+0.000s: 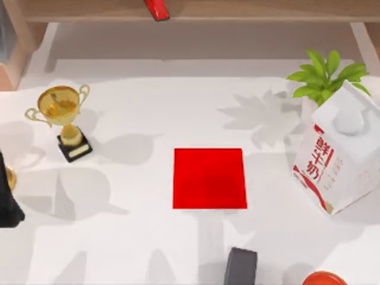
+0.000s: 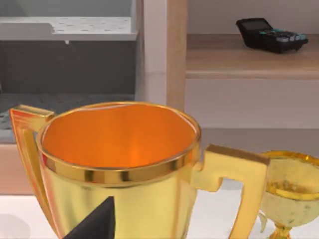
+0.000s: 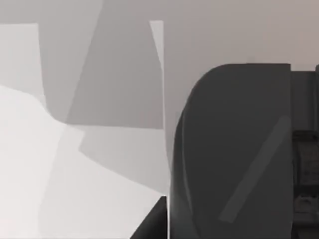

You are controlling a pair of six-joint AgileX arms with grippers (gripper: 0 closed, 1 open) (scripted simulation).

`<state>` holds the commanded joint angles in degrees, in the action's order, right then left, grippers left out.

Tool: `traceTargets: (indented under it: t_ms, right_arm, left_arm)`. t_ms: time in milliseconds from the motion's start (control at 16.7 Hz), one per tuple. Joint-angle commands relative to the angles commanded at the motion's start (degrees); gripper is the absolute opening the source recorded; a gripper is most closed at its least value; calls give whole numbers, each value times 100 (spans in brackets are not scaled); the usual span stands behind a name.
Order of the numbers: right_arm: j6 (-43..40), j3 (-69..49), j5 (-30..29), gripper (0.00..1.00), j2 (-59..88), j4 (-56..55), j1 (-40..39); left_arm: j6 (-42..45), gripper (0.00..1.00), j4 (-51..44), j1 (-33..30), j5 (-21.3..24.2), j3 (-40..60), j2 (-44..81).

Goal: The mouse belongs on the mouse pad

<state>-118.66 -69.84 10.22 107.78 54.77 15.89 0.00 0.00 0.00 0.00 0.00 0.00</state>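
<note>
The mouse pad (image 1: pixel 209 178) is a flat bright red square lying in the middle of the white table. The mouse is out of view. My left arm (image 1: pixel 7 205) is a dark shape parked at the table's left edge, well left of the pad. Its wrist view looks across a large gold cup (image 2: pixel 117 164) close in front. The right wrist view faces the white table with a big dark grey shape with a rounded corner (image 3: pixel 229 154) close by; I cannot tell what that shape is.
A gold trophy (image 1: pixel 64 116) stands at the back left and a milk carton (image 1: pixel 337 157) at the right, with a plant (image 1: pixel 323 74) behind it. A dark grey boxy block (image 1: pixel 240 267) and a round red-orange object (image 1: pixel 323 278) sit at the front edge. A calculator (image 2: pixel 269 34) lies on a shelf.
</note>
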Motion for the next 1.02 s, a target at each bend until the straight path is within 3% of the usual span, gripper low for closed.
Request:
traceTargets:
  t_ms: [180,540,1020]
  right_arm:
    - [-62,-388,-180,0,-256,582,-7]
    - [-502,-995,-1066,0,-431,1123,176]
    - [-152,-1187,-978,0,-485,1199,2]
  left_arm:
    - [0,100,0,0,0,0,0]
    - [0,100,0,0,0,0,0]
    - [0,100,0,0,0,0,0]
